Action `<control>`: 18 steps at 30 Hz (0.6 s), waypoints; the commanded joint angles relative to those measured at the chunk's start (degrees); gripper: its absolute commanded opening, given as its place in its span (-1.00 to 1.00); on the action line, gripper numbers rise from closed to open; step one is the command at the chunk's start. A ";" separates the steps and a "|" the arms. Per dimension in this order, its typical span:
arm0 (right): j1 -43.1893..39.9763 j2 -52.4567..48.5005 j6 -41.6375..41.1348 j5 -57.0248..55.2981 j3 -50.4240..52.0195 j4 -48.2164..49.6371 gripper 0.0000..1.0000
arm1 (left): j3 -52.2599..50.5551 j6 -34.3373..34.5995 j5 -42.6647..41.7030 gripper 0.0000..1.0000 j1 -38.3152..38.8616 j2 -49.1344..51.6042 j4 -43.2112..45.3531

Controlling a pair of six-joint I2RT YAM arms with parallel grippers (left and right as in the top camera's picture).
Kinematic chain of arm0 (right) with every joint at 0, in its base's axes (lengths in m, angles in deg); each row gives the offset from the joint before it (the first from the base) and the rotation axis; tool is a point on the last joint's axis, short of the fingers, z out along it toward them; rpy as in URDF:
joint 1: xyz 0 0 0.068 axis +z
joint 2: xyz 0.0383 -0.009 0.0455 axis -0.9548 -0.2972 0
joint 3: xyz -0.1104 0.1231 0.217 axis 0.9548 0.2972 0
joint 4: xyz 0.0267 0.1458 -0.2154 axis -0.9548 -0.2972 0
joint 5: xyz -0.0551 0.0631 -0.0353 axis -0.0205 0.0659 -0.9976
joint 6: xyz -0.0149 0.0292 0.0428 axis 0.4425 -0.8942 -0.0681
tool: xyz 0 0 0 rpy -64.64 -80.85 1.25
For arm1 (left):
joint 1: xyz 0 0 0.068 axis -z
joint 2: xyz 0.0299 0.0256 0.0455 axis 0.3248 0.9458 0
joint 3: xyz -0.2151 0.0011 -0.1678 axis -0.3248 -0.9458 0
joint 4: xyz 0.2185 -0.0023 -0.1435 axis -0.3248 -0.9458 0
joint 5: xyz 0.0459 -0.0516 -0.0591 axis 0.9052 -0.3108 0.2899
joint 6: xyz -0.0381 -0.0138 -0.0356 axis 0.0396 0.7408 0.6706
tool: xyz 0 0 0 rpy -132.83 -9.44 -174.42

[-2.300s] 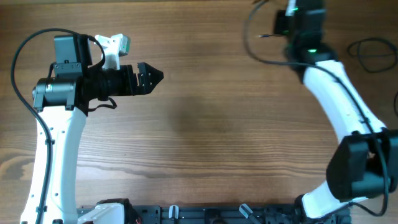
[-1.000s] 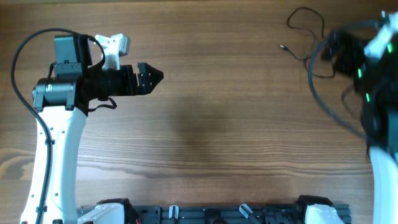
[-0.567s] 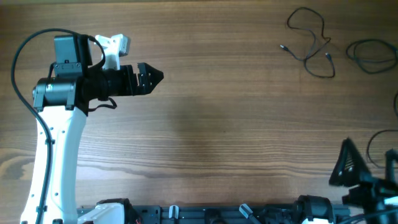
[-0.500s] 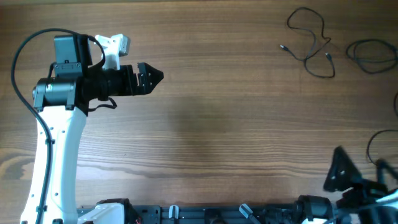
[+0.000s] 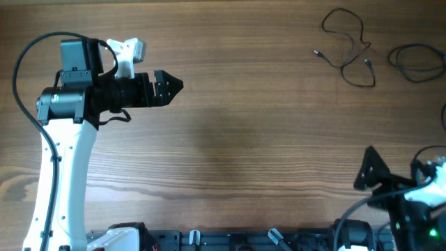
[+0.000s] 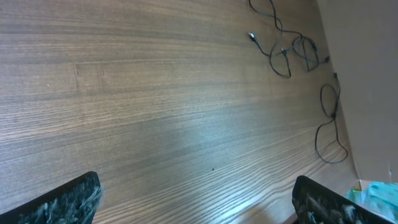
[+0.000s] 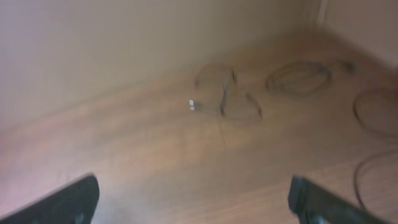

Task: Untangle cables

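My right wrist view was smeared: the cables (image 7: 227, 93) were faint loops, their plugs unreadable. Overhead, the frame's edge cut off my right arm (image 5: 425, 192) and the far-right cable (image 5: 391, 57). My left fingers (image 6: 59, 199) showed only tips.

Brown table (image 5: 244, 139) with streaky wood grain; thin black cables (image 5: 346, 49) at two o'clock; white left arm (image 5: 66, 160) with black joints at nine; black left gripper (image 5: 174, 86)

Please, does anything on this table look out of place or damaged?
Nothing is spilled or damaged. Only the thin cable in the far right corner looks untidy: it lies in loose bends crossing itself, beside a cable loop. The left pincer and right pincer are open, holding nothing.
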 commanded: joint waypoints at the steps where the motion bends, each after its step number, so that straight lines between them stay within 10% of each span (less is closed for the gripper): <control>1: 0.04 7.28 1.16 -0.72 12.35 12.48 1.00 | 0.07 -0.33 0.20 1.00 -0.09 -0.15 0.15; 18: 0.04 20.35 -0.79 6.71 56.02 62.97 1.00 | 0.07 -0.33 0.37 1.00 -0.09 -0.15 0.15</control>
